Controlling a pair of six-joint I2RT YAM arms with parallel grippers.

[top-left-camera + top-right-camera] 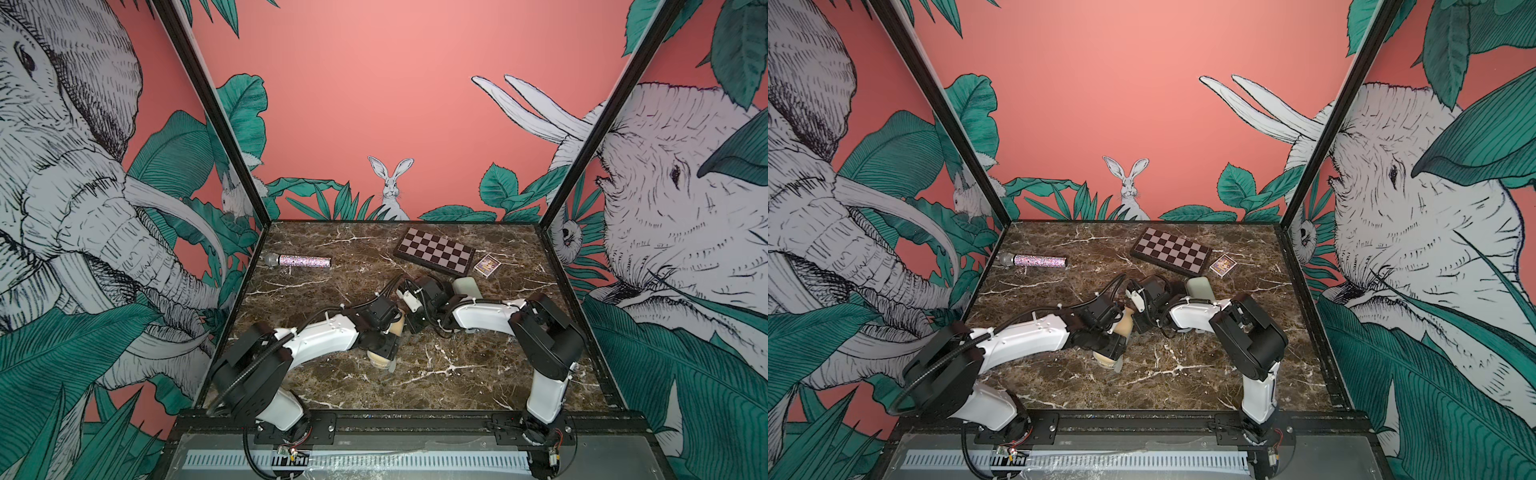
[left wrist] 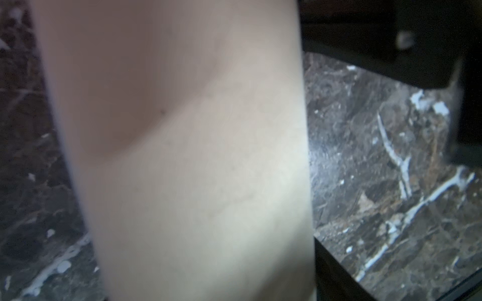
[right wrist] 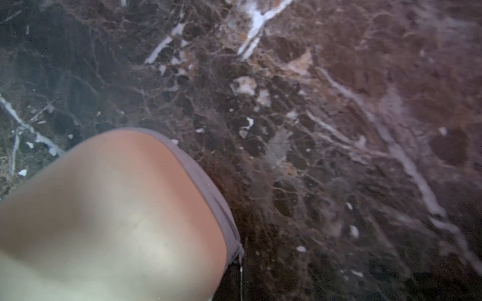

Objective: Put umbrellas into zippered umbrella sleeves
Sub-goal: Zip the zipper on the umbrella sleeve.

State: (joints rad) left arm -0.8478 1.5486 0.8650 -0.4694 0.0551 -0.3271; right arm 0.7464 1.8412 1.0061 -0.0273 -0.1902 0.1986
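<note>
The beige sleeve [image 1: 397,327] lies mid-table under my left wrist, its near end [image 1: 1104,358] poking out below. It covers the middle of the left wrist view [image 2: 182,169], with black gripper parts showing at the right. My left gripper [image 1: 384,347] points down over it. My right gripper [image 1: 406,299] reaches in from the right to the sleeve's far end. The right wrist view shows that rounded end [image 3: 104,221] with its grey zip band [image 3: 208,187] and a thin zip pull [image 3: 241,268] running into the shut jaws. A pale mint green sleeve [image 1: 467,287] lies behind the right forearm. No umbrellas show.
A chequered chessboard box [image 1: 434,250] and a small card box [image 1: 487,264] lie at the back right. A glittery microphone [image 1: 299,261] lies at the back left. Black frame posts and printed walls close in the marble table [image 1: 457,382] on three sides.
</note>
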